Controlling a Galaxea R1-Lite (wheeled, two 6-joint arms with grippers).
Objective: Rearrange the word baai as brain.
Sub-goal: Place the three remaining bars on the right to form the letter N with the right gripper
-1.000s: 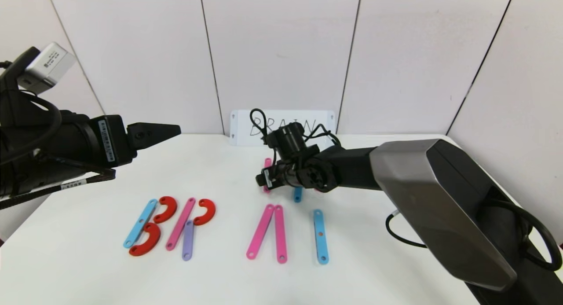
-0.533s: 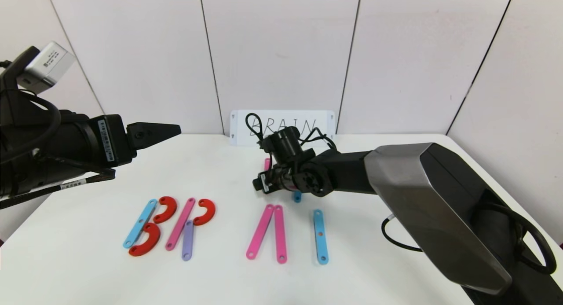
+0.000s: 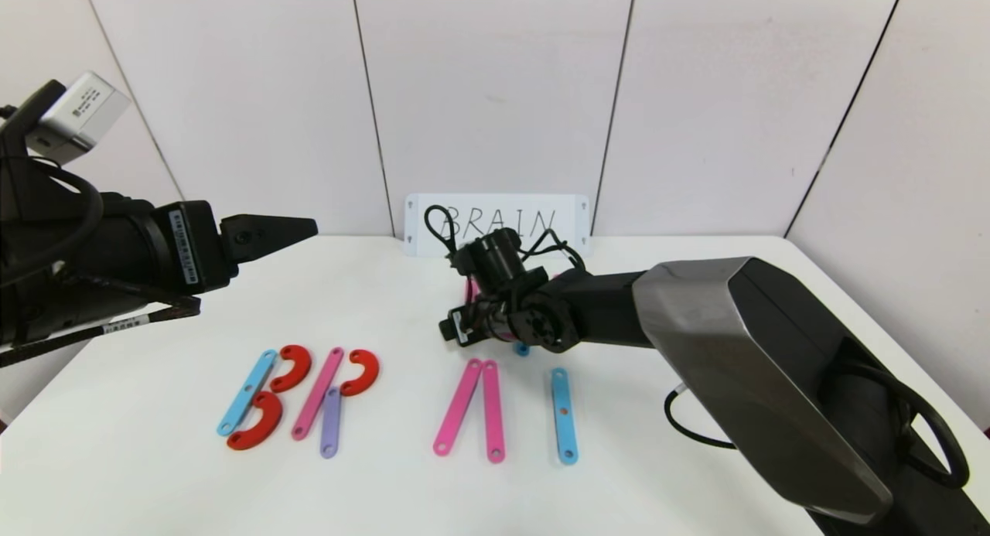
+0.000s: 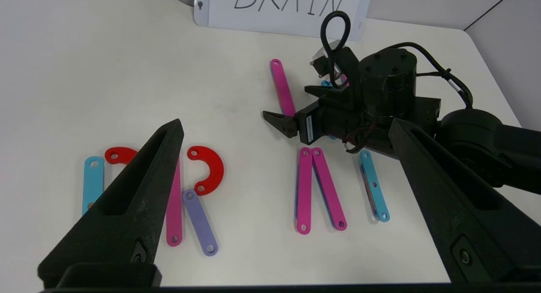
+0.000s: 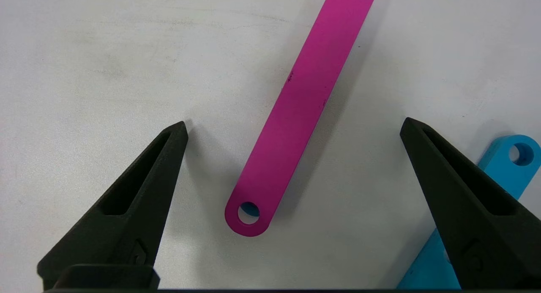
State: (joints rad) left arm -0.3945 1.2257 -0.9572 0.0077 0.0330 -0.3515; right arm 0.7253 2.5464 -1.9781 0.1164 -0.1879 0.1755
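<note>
BRAI (image 3: 387, 401), the row of flat holed plastic letters, lies along the front edge of the desk (image 3: 657, 288). A blue strip with two red curves makes the B (image 3: 259, 397), a pink strip, red curve and purple strip make what reads as an R (image 3: 332, 401), two pink strips meeting at the top make an unfinished A (image 3: 472, 408), and a single blue strip makes the I (image 3: 563, 414). Spare pieces lie behind them toward the back edge: a loose pink strip (image 5: 296, 115) and a blue strip (image 5: 465, 217) just beside it. The white card (image 3: 496, 223) with BRAIN written on it stands at the back edge.

The right hand (image 5: 291, 157) hangs low over the loose pink strip, released wide, one finger on each side of the strip and neither touching it. The left hand (image 4: 287, 157) is held off the desk above the left edge, also released and grasping nothing.

The step in hand looks like picking up the loose pink strip. To do it well, the right hand should turn so its fingers close across the strip's narrow width, centre itself near the middle of the strip rather than the holed end, and come down until the tips meet the desk, since the piece is thin and flat. It should stay away from the neighbouring blue strip so that one is not dragged.

No containers are on the desk; every piece lies directly on its surface.
</note>
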